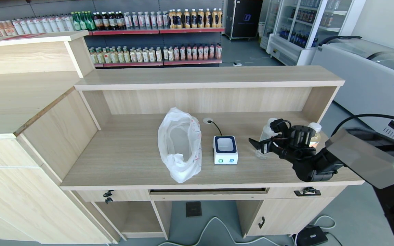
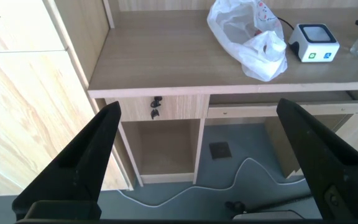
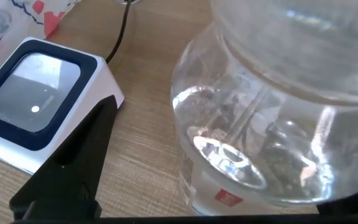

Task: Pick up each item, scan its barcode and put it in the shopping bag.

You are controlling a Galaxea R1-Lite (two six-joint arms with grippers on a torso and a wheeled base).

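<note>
Now right jaws open around clear bottle [image 1: 263, 131], scanner [image 1: 225, 149] beside.

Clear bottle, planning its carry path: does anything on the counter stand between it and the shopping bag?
Yes. The scanner stands on the counter between the clear bottle and the shopping bag. It is low, so a lifted carry should probably clear it.
</note>
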